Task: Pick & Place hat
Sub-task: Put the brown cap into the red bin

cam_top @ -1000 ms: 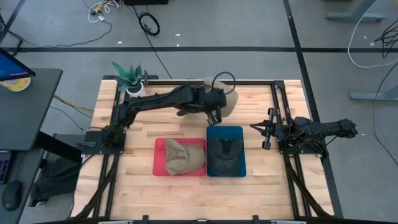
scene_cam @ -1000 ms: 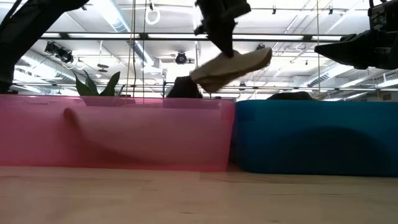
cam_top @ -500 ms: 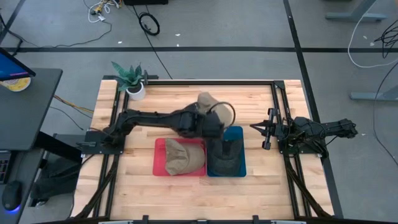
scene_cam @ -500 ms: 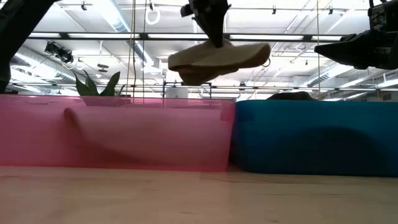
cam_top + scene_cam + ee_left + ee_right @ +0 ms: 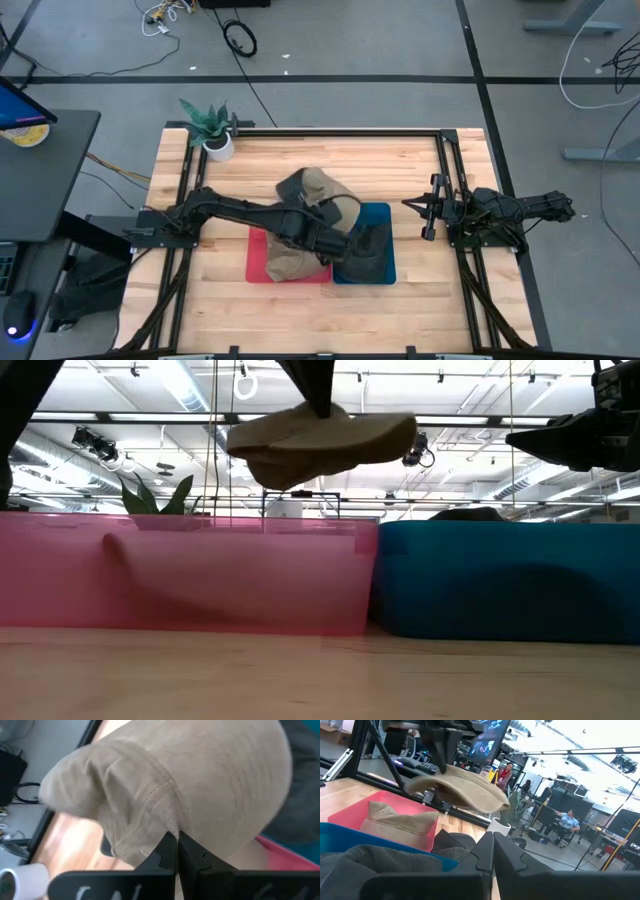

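Note:
My left gripper (image 5: 176, 849) is shut on a tan hat (image 5: 310, 190) and carries it in the air over the pink bin (image 5: 257, 262), near the blue bin (image 5: 388, 240). In the low view the hat (image 5: 320, 438) floats well above the pink bin's rim (image 5: 200, 525). A second tan hat (image 5: 295, 262) lies inside the pink bin, and a dark hat (image 5: 362, 250) lies inside the blue bin. My right gripper (image 5: 426, 210) waits shut at the table's right side, touching nothing. My left gripper pinches the tan hat's cloth beside a stitched seam (image 5: 167, 827) between its two fingers. In the low view the fingers (image 5: 318, 395) come down on the hat from above. The hat hangs roughly level below them, lifted clear of both bins.
A potted plant (image 5: 210, 128) stands at the table's far left corner. The two bins sit side by side near the table's middle front. A second dark hat lies on the wood (image 5: 400, 165) beyond the bins. People sit in the room behind the table (image 5: 567, 822).
My left gripper has carried the tan hat from the far middle of the table toward the near edge and slightly left, ending over the pink bin. The hat has gone from tilted to roughly level in the low view. The gripper stayed shut on it.

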Controlling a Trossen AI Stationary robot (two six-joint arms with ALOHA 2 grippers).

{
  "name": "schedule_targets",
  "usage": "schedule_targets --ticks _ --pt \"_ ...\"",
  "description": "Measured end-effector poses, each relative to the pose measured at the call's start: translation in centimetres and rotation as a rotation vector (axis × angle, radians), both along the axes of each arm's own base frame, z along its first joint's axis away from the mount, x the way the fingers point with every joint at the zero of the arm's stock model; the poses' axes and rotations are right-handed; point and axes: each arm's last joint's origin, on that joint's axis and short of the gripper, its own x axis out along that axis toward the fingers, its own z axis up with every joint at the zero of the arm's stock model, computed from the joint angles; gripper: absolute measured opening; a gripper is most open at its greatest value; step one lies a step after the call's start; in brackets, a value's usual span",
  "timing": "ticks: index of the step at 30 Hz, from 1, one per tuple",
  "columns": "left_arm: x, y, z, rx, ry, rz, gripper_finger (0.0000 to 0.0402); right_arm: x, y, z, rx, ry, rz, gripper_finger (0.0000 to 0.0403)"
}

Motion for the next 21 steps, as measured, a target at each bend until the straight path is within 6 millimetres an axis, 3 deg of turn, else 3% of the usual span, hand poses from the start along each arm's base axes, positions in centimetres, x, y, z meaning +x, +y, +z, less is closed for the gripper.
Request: schedule_targets --ticks 14,21 --pt "-1.5 -4.9 0.0 -0.132 -0.157 0.156 0.0002 0.0 0.0 0.0 0.0 -0.001 0.0 0.0013" --pt "-2.0 -6.4 -0.2 -0.225 -0.186 0.226 0.0002 0.0 0.0 0.0 0.0 0.0 0.0 0.0013"
